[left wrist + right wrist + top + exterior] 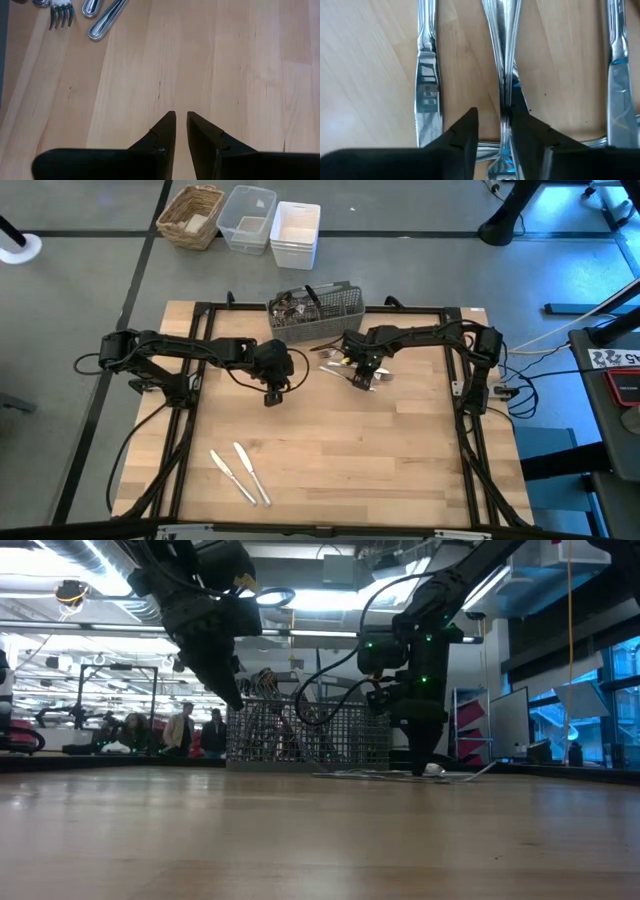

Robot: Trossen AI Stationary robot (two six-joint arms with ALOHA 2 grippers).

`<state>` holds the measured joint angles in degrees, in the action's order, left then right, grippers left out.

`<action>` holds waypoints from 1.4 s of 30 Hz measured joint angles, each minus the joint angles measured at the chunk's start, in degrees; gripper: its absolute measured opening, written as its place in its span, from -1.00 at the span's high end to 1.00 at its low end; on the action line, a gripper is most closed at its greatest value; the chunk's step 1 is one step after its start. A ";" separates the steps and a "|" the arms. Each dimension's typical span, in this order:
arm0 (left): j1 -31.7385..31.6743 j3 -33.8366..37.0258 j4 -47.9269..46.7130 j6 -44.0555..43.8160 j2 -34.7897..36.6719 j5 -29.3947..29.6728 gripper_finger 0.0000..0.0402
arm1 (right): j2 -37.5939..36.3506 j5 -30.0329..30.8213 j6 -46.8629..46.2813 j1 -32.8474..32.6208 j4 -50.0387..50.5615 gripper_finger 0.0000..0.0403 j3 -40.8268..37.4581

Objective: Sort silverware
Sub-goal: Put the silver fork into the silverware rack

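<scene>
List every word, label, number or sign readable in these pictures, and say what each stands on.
None can be read for certain.
White label with dark characters, on the dark equipment right of the table: too blurred to read.
Silverware, mesh caddy and bins: no markings visible.

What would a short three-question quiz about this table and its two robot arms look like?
1. True or false: the two knives at the table's near edge lie inside the mesh caddy.
2. Which gripper is down among the loose silverware beside the caddy: A) left, B) right?
3. Fill in: the left gripper hovers over bare ____.

Key: 1 false, they lie on the bare table. 2 B, the right gripper straddles a piece's handle. 3 wood.
</scene>
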<state>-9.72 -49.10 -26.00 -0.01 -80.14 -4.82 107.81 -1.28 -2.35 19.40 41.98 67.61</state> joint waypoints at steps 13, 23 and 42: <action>0.00 0.00 0.02 0.00 0.00 0.00 0.80 | 1.97 10.39 -0.41 -5.07 -1.92 0.46 0.02; 0.00 -0.02 0.04 -0.24 0.00 0.00 0.80 | 3.50 14.05 -0.44 -5.18 -2.06 0.92 0.11; -0.02 -0.02 0.09 -0.26 0.00 0.00 0.80 | 3.23 2.75 0.51 -4.78 6.10 0.97 8.23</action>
<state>-9.74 -49.12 -25.91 -0.27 -80.14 -4.82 111.04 1.47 -1.84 14.61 48.07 75.84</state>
